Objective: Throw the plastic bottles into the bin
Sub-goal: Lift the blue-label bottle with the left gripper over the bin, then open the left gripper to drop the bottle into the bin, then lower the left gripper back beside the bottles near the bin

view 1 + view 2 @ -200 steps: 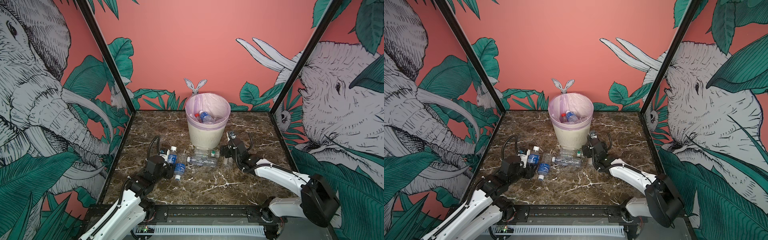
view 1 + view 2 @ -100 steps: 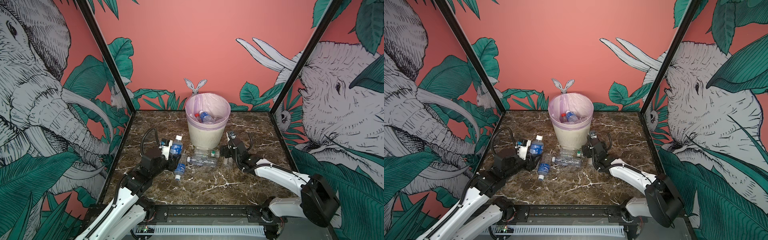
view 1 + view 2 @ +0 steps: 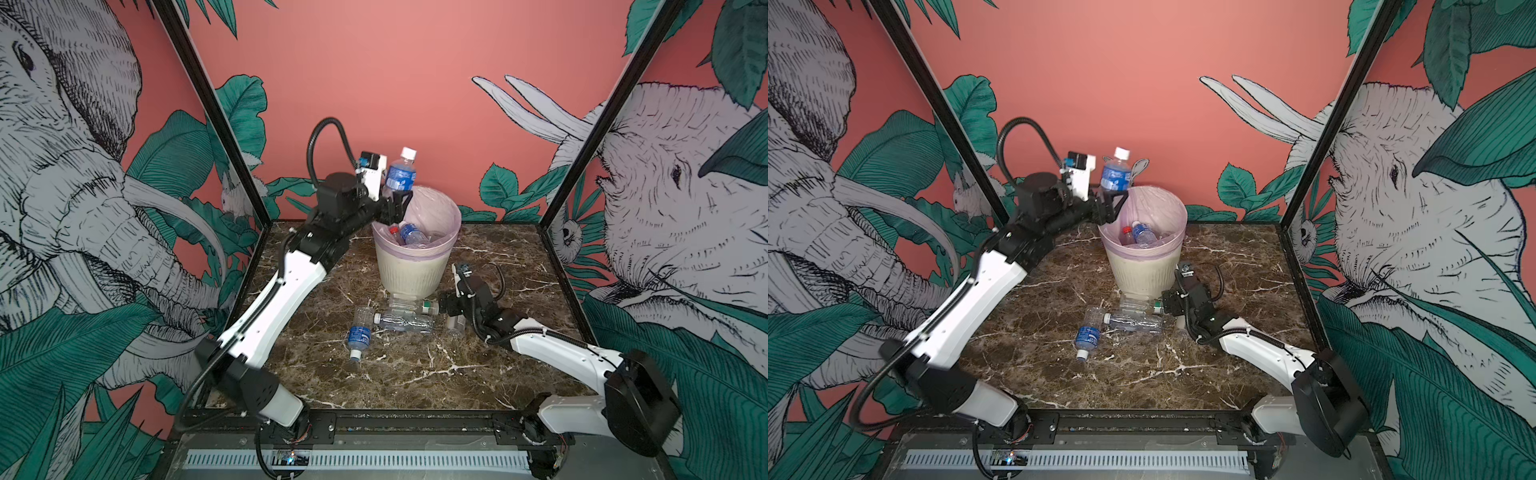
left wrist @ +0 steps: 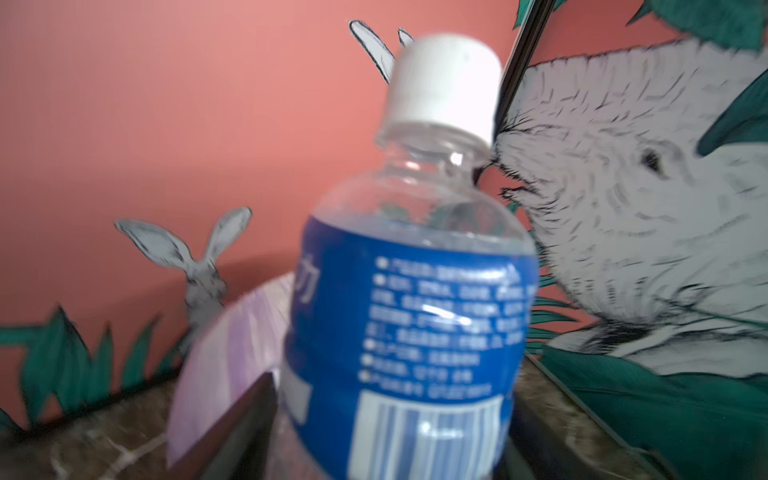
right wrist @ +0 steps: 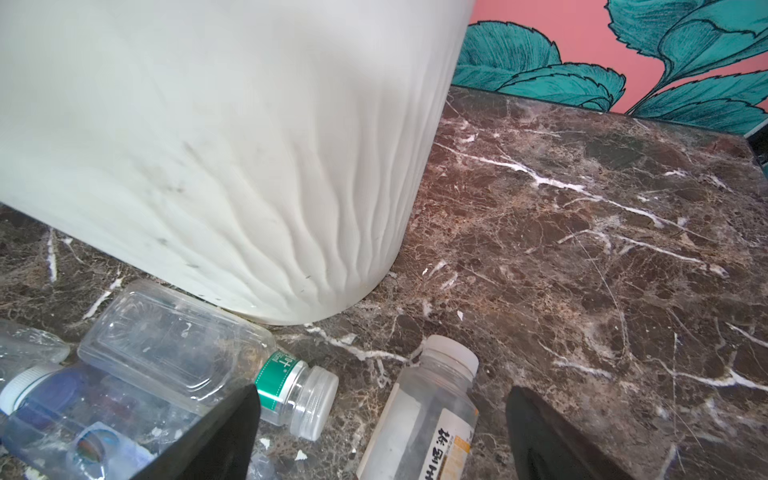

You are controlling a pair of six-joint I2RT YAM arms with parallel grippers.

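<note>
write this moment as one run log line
left jaws: around blue-label bottle at bin rim, grip unclear | right jaws: open, low over white-label bottle on table | bin: bottles inside

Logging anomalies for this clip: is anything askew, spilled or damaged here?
Nothing spilled. The bin shows dark scuffs on its ribbed wall, and a square clear bottle lies on its side right by the bin's foot.
</note>
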